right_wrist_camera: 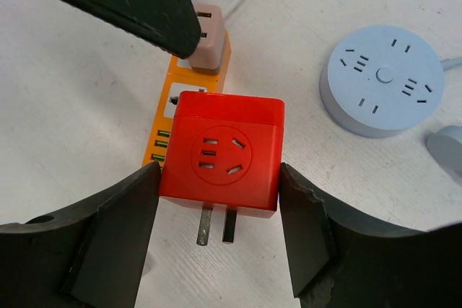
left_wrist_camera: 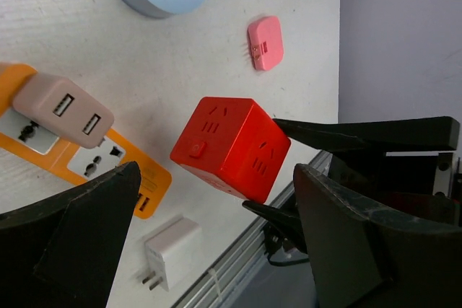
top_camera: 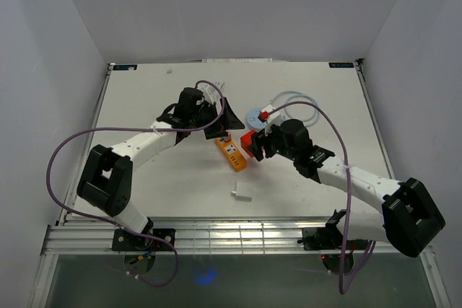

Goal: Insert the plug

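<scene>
The right claw pinches the shiny red cube plug with two metal pins, one black finger pressed on each side. It holds the cube by its flat sides, most likely so the cube cannot slip or twist. The left claw is spread wide with nothing in it. It hangs over the long orange plastic power strip, maybe ready to hold the strip steady.

The red cube is just beside the near end of the orange strip and is not plugged in yet. A tan block with two USB holes already sits in the strip, so the cube has to go in a free spot.

The right wrist view shows the two pins sticking out toward the bottom of the picture, not down at the strip. The other views do not show the pins at all. I think the cube must turn before it can go in.

The left wrist view shows the cube tipped on a slant. It also shows a small white plug lying near the table edge and a little pink square thing.

The top view shows both arms reaching to the middle, with the round pale blue socket just behind them.
</scene>
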Controlling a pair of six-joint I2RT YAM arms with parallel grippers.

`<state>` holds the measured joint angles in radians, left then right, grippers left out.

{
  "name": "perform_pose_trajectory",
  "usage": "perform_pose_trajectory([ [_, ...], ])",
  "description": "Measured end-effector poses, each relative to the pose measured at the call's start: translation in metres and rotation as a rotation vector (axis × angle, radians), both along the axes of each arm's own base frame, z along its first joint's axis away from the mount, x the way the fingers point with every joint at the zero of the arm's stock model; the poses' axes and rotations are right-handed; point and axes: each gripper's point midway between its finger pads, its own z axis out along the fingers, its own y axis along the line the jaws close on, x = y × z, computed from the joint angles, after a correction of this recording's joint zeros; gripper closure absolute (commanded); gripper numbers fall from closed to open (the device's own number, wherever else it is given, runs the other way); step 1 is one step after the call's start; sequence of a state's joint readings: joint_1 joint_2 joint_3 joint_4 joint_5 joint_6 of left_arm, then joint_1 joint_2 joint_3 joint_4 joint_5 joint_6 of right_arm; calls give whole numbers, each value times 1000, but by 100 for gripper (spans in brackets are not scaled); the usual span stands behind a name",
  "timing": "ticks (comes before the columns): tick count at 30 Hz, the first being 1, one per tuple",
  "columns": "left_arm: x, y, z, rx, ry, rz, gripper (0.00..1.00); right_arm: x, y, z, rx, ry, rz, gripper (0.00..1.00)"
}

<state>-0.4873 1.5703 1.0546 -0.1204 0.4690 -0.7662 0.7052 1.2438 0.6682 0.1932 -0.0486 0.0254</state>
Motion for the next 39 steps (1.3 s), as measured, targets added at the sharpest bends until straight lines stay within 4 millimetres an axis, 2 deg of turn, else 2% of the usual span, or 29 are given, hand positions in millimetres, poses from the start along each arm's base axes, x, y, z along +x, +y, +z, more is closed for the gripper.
perform_pose_trajectory([
  [4, -6, -7, -4, -9, 81, -5, 2, -5, 0, 12, 33, -45, 13, 75],
  [10, -5, -17, 13, -67, 136, -8, 2, -6, 0, 34, 72, -119, 27, 76],
  [14, -7, -23, 15, -95, 178, -14, 2, -7, -1, 43, 85, -144, 29, 77],
  [20, -9, -31, 12, -136, 256, -12, 2, -7, -2, 49, 94, -160, 27, 77],
  [25, -8, -35, 21, -178, 269, -12, 2, -6, -2, 54, 99, -169, 23, 78],
  [31, -8, -42, 34, -241, 270, -35, 2, -2, 1, 69, 120, -193, 22, 78],
  [39, -6, -49, 36, -287, 286, -56, 2, -1, 3, 75, 128, -202, 22, 79],
])
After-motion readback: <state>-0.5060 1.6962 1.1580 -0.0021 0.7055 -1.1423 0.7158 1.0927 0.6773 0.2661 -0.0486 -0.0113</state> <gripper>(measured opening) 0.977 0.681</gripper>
